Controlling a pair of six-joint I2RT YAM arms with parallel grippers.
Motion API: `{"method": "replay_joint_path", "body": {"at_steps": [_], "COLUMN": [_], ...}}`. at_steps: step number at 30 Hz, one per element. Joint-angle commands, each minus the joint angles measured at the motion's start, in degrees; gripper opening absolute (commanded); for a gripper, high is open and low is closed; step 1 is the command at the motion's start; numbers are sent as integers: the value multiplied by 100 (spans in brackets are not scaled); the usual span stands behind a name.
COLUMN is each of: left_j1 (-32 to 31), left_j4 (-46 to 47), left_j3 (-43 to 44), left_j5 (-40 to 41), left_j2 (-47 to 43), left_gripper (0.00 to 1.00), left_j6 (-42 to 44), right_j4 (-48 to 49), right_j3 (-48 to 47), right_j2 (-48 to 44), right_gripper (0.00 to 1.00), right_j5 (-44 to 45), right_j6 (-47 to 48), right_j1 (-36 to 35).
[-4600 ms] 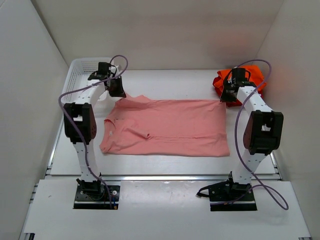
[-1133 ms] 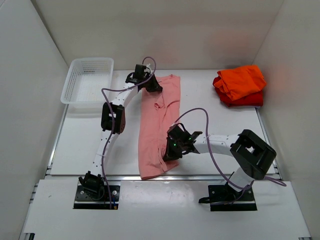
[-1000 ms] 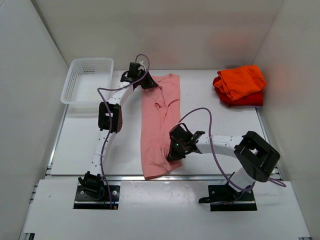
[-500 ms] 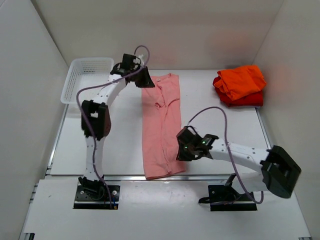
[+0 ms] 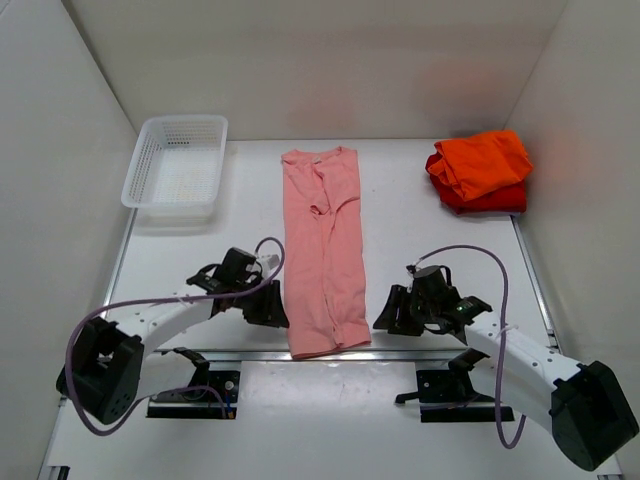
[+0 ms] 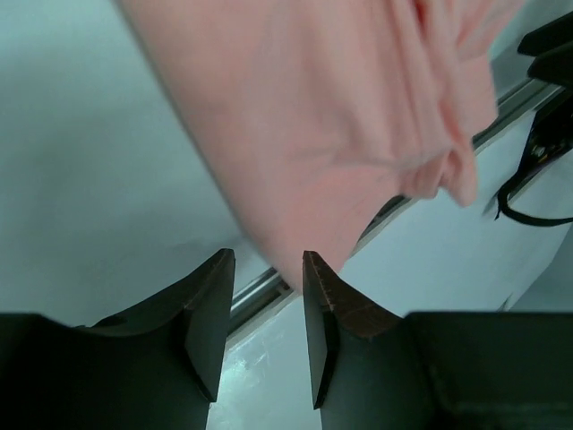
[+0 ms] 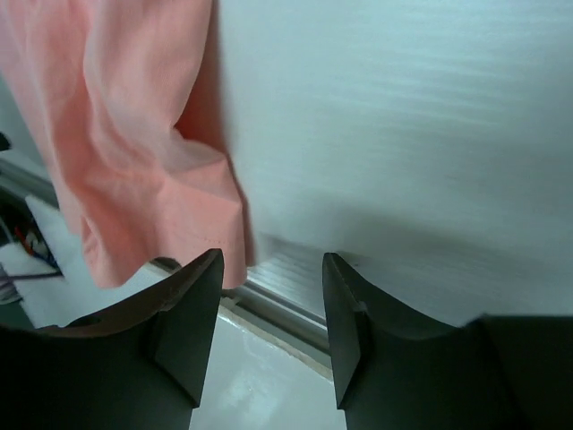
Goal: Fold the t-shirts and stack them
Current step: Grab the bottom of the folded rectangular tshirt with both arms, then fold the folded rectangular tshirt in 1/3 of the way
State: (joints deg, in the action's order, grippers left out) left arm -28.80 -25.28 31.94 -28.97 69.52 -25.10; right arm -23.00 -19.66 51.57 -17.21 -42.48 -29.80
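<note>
Left fingers: narrowly parted, empty, just left of the salmon-pink t-shirt at its near hem.
Right fingers: wider apart, empty, near the hem's right side.
Salmon-pink t-shirt: long folded strip, mid-surface.
Orange t-shirt atop red t-shirt: far right.
Basket: far left.

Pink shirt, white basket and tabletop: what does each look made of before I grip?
Pink shirt: soft matte knit cloth, probably cotton-like; it lies in limp folds and bunches at the hem in both wrist views.
White basket: rigid plastic by the look, slightly glossy, with moulded mesh walls.
Tabletop: hard, smooth white panel with a faint sheen; laminate or painted board, I cannot tell which.
</note>
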Motion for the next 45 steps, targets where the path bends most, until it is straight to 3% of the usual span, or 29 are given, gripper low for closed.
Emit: {"method": "replay_joint_path", "body": {"at_steps": [1, 7, 14, 15, 16, 17, 18, 19, 24, 30, 33, 40, 45], "left_j1": [-187, -714, -1031, -1084, -1102, -1058, -980, -918, -539, -812, -620, 329, 1155], "left_j4": [786, 1805, 1605, 1570, 1570, 1413, 1281, 1045, 279, 593, 516, 50, 268], "left_j3": [-539, -1084, -892, -935, -918, -944, -918, -953, -1330, -1709, -1709, 19, 1287], "left_j5": [-39, -13, 146, 129, 94, 67, 111, 155, 243, 41, -38, -442, -671], "left_j2": [-465, -492, 70, 140, 167, 168, 81, -16, -929, -1046, -1115, -493, 779], "left_gripper": [48, 48, 45, 38, 32, 19, 6, 0, 0, 0, 0, 0, 0], "left_j6": [-583, -1461, -1304, -1287, -1252, -1156, -963, -892, -584, -987, -979, -488, -390], "right_j4": [795, 1298, 1553, 1571, 1545, 1518, 1388, 1343, 1062, 702, 578, -221, -643], "right_j3": [286, 384, 182, 164, 147, 121, 129, 138, 331, 287, 208, -1390, -3285], "right_j2": [-95, 326, 1284, 1442, 1496, 1479, 1470, 1426, 917, 793, 775, 1513, 2960], "right_gripper": [46, 47, 47, 39, 22, 7, 0, 1, 0, 0, 0, 0, 0], "right_j5": [-643, -660, -652, -678, -661, -643, -591, -573, -652, -889, -1082, -1759, -2049], "right_j6": [-207, -454, -480, -481, -446, -454, -463, -507, -603, -700, -640, 387, 1250], "right_j1": [-157, -640, -1027, -1115, -1150, -1177, -1177, -1194, -1125, -1475, -1476, -467, 473]}}
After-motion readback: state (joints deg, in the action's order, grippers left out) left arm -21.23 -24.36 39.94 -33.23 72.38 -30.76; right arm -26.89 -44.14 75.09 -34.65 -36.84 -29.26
